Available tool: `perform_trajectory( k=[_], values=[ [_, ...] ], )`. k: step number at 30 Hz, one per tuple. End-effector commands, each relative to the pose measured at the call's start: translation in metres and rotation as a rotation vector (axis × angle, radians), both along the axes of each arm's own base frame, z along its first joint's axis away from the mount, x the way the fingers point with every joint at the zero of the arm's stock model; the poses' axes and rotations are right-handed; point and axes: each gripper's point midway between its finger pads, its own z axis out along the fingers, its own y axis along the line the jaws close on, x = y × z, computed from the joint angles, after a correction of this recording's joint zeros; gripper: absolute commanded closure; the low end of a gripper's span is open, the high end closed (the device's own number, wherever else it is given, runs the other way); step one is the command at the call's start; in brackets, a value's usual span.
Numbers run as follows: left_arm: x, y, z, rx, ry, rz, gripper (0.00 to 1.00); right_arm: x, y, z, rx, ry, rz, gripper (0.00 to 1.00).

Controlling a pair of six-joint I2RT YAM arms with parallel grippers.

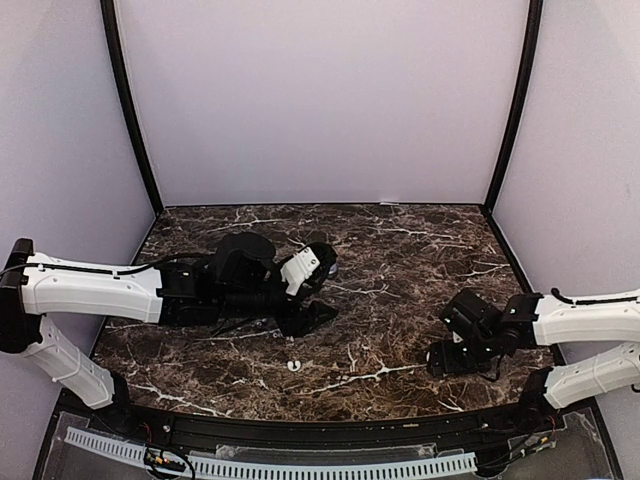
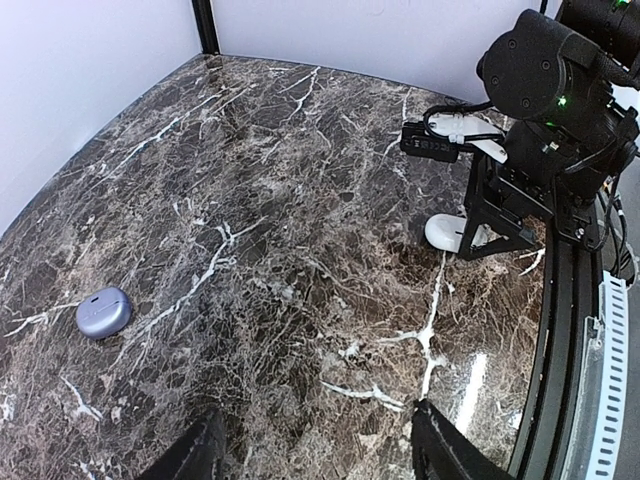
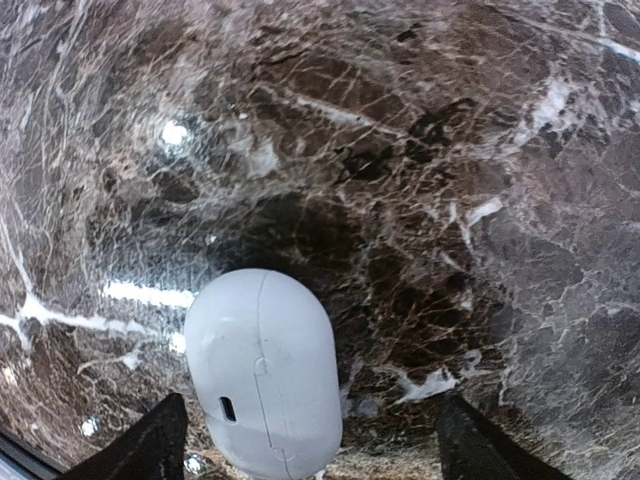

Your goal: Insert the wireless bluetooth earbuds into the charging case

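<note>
The charging case, a closed lavender pebble, lies on the marble far to the left in the left wrist view. My left gripper is open and empty, high over bare marble, well away from the case. In the top view it sits mid-table. A tiny white piece, probably one earbud, lies just in front of it. The other earbud is not visible. My right gripper is open. A white oval case lies between its fingers, nearer the left one.
The right arm stands over the white case at the table's near right. The black front rail runs along the near edge. Pale walls close in the back and both sides.
</note>
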Motion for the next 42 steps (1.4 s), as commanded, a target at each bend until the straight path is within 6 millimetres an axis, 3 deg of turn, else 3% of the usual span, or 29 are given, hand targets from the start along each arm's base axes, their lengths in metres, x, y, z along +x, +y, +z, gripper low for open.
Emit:
perform_trajectory(
  k=[1, 6, 12, 18, 22, 24, 28, 32, 36, 39, 42],
  values=[
    [-0.001, 0.001, 0.014, -0.053, -0.014, -0.002, 0.39, 0.006, 0.006, 0.000, -0.015, -0.052, 0.002, 0.23],
    [-0.001, 0.001, 0.014, -0.048, -0.014, 0.002, 0.38, 0.004, 0.024, -0.009, -0.040, -0.038, 0.083, 0.31],
    [0.003, 0.006, 0.013, -0.053, -0.011, 0.043, 0.36, 0.009, 0.040, -0.006, -0.041, -0.055, 0.157, 0.45],
    [0.008, 0.021, 0.023, -0.127, -0.026, 0.108, 0.22, 0.024, 0.064, 0.023, 0.018, -0.130, 0.225, 0.65],
    [0.007, 0.026, 0.029, -0.180, -0.027, 0.108, 0.14, 0.044, 0.095, 0.067, 0.139, -0.245, 0.268, 0.70],
    [0.005, 0.027, 0.032, -0.201, -0.031, 0.101, 0.07, 0.056, 0.115, 0.098, 0.226, -0.304, 0.293, 0.70],
    [0.002, 0.030, 0.047, -0.283, -0.031, 0.106, 0.02, 0.075, 0.153, 0.187, 0.502, -0.479, 0.319, 0.69],
    [-0.003, 0.030, 0.063, -0.419, -0.022, 0.094, 0.01, 0.082, 0.171, 0.273, 0.766, -0.662, 0.366, 0.65],
    [-0.006, 0.028, 0.083, -0.522, -0.052, 0.100, 0.01, 0.101, 0.169, 0.309, 0.858, -0.741, 0.247, 0.58],
    [0.004, 0.030, 0.104, -0.551, -0.148, 0.208, 0.01, 0.107, 0.173, 0.315, 0.912, -0.739, 0.184, 0.59],
    [0.015, 0.024, 0.109, -0.554, -0.179, 0.259, 0.03, 0.106, 0.179, 0.318, 0.973, -0.753, 0.167, 0.59]
  ],
)
